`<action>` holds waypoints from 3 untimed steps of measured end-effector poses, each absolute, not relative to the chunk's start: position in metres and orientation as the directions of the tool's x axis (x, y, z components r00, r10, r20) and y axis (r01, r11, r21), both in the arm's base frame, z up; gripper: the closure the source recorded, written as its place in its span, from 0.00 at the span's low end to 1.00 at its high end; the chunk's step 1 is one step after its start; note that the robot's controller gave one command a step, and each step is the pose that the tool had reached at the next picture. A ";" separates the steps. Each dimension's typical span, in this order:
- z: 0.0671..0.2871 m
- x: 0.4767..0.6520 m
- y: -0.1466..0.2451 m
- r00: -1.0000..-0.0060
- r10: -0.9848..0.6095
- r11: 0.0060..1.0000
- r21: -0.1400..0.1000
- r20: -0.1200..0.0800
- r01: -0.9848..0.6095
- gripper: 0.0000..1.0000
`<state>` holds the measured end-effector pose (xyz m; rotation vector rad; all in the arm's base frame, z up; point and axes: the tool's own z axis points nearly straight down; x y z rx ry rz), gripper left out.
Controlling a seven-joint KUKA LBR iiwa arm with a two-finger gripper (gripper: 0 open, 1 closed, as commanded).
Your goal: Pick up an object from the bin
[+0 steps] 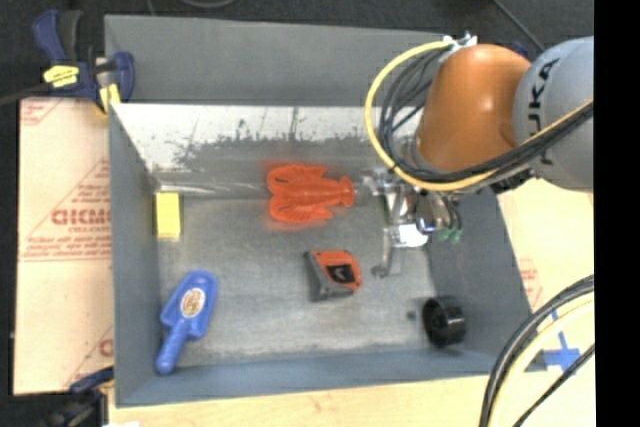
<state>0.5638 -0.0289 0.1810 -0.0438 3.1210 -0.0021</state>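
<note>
The grey bin (250,130) holds 5 loose things, all lying well apart on its floor. Lowest in the frame, at the lower left, is a blue brush (187,318) with its handle pointing down and left. At the lower right sits a small round black cap (443,322). A little higher, just right of the middle, is a grey and orange tape measure (332,273), slightly tilted.

The gripper (392,255) hangs just beside the tape measure's right edge, above and left of the black cap. Of the 5 things, the tape measure is the 1 nearest to it. I cannot tell how far its jaws stand open, or whether they touch anything.

Higher still, a yellow block (167,214) stands against the left wall, and an orange plastic toy (305,193) lies near the far wall, left of the gripper. Above the gripper, at the upper right, are the arm's orange cover (470,110) and its looped cables (385,105).
</note>
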 end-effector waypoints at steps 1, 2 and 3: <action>0.107 0.523 -0.031 -0.998 0.057 0.998 0.002 -0.006 0.057 0.00; 0.086 0.529 -0.017 -1.000 0.011 1.000 -0.003 0.001 0.011 0.00; 0.071 0.566 0.002 -0.996 0.085 0.996 0.001 -0.001 0.085 1.00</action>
